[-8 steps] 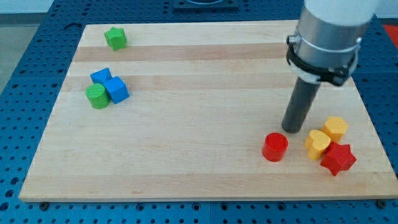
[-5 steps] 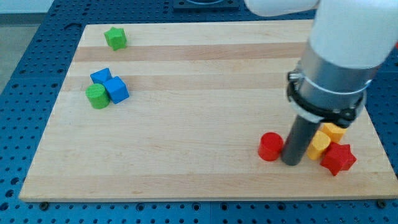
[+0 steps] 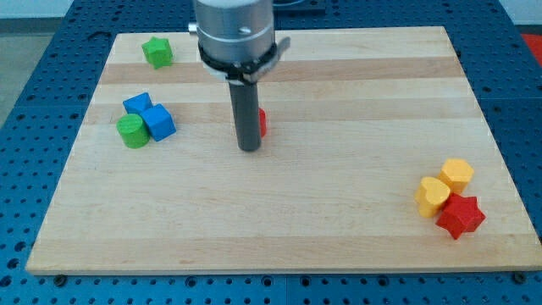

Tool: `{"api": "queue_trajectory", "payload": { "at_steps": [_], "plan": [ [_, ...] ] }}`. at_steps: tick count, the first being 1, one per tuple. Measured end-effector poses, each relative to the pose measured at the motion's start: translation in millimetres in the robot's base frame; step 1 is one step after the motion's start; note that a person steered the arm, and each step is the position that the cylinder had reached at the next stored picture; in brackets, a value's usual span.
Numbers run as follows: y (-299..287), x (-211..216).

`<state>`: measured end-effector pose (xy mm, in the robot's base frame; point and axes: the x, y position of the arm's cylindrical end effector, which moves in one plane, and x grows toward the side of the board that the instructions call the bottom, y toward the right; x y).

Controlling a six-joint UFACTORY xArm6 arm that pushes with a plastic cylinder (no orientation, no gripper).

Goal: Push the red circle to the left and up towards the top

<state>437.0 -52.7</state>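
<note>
The red circle [image 3: 262, 123] sits near the middle of the wooden board [image 3: 339, 212], mostly hidden behind my rod; only a sliver shows on the rod's right side. My tip [image 3: 248, 148] rests on the board just in front of the red circle, touching or very close to it.
A green star [image 3: 157, 52] lies at the top left. Two blue blocks [image 3: 150, 115] and a green cylinder [image 3: 131, 131] cluster at the left. A yellow hexagon [image 3: 457, 174], a yellow heart [image 3: 432, 196] and a red star [image 3: 461, 215] cluster at the bottom right.
The red circle has moved from the bottom right, beside the yellow and red cluster, up and left to the board's middle. My rod moved with it, up and left.
</note>
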Motion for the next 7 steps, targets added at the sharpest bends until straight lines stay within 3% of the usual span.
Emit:
{"api": "queue_trajectory", "payload": {
  "at_steps": [2, 4, 6, 7],
  "plan": [
    [12, -62],
    [55, -89],
    [3, -114],
    [21, -128]
  ]
}}
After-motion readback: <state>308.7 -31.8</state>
